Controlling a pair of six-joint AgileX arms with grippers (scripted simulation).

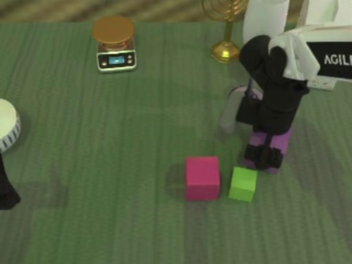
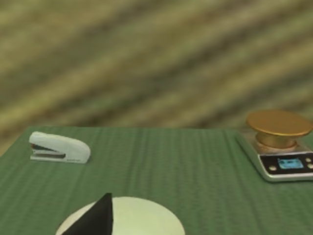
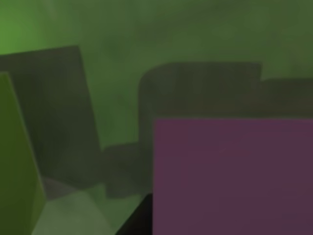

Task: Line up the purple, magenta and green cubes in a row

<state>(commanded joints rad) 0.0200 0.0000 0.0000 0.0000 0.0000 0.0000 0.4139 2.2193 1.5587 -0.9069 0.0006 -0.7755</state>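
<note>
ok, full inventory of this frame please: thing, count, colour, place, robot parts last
magenta cube: 1, magenta-pink, table centre-right, beside the green cube
green cube: 1, lime green, smaller, just right of the magenta cube
purple cube: 1, light purple, right of the green cube, mostly hidden under the right pincer
kitchen scale: 1, silver with a gold platter, far edge, left of centre
gold stand: 1, gold, far edge, right of centre
bowl: 1, white with a blue-patterned rim, left edge
stapler: 1, white, seen only in the left wrist view, on the table near its far edge
table: 1, green cloth
right pincer: 1, black, down over the purple cube
left pincer: 1, black, parked at the left edge
</note>
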